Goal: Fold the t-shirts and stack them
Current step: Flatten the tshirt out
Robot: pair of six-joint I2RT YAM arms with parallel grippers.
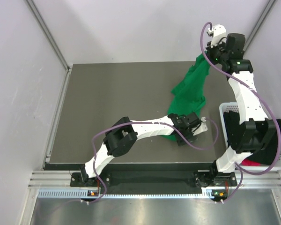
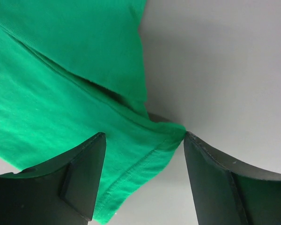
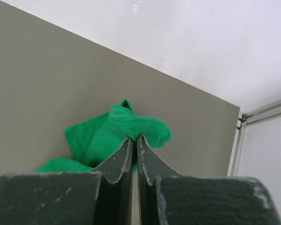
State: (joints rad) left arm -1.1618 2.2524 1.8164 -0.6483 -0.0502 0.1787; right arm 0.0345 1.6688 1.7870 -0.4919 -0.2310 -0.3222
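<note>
The green t-shirt hangs from my right gripper at the back right of the table, and its lower part rests bunched on the surface. In the right wrist view that gripper is shut on a stitched edge of the green t-shirt. My left gripper sits low at the shirt's near end. Its fingers stand wide apart, with a hemmed corner of the green t-shirt lying between them, not pinched. A black t-shirt and a red t-shirt lie bunched in a basket.
A white slotted basket stands at the table's right edge beside the right arm. The grey table top stretches to the left of the shirt. White walls and metal frame posts close in the back and sides.
</note>
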